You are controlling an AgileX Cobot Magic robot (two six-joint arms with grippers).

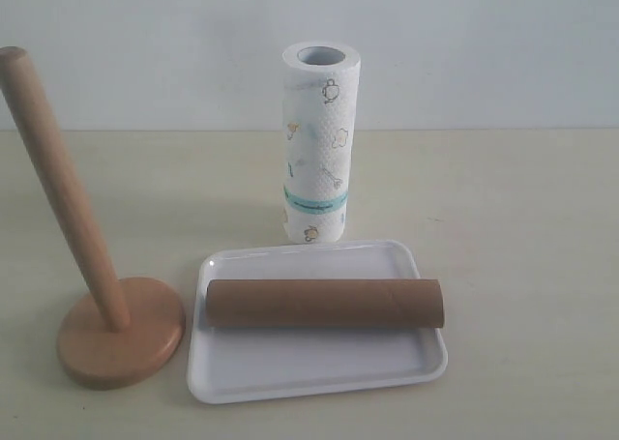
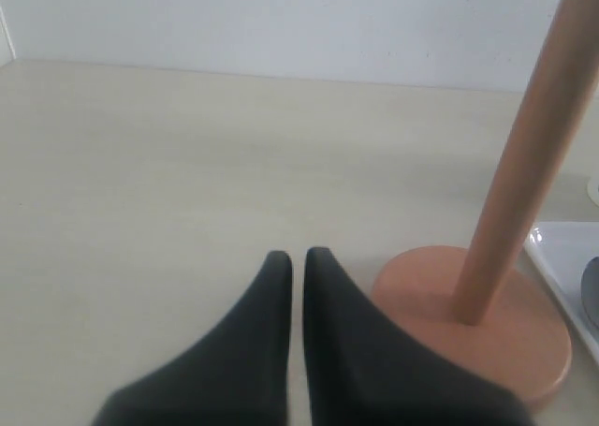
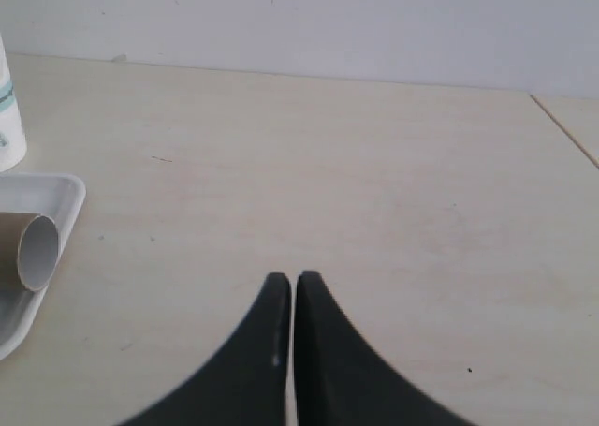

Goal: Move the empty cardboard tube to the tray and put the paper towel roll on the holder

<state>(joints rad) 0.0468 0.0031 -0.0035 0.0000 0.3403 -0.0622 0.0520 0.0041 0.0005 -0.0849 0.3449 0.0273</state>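
Observation:
The brown cardboard tube [image 1: 324, 304] lies lengthwise in the white tray [image 1: 319, 370]; its open end [image 3: 36, 251] and the tray's corner [image 3: 65, 190] show in the right wrist view. The paper towel roll [image 1: 319, 142] stands upright on the table behind the tray, its teal band near the bottom. The wooden holder [image 1: 87, 266] stands bare left of the tray, pole tilted in the picture. My left gripper [image 2: 298, 255] is shut and empty, well above the table beside the holder's base [image 2: 477, 328]. My right gripper [image 3: 288, 277] is shut and empty over bare table, away from the tray. Neither gripper shows in the exterior view.
A pale wall [image 1: 484, 44] runs behind the light wooden table [image 1: 522, 227]. The table's seam or edge [image 3: 566, 131] shows at one side of the right wrist view.

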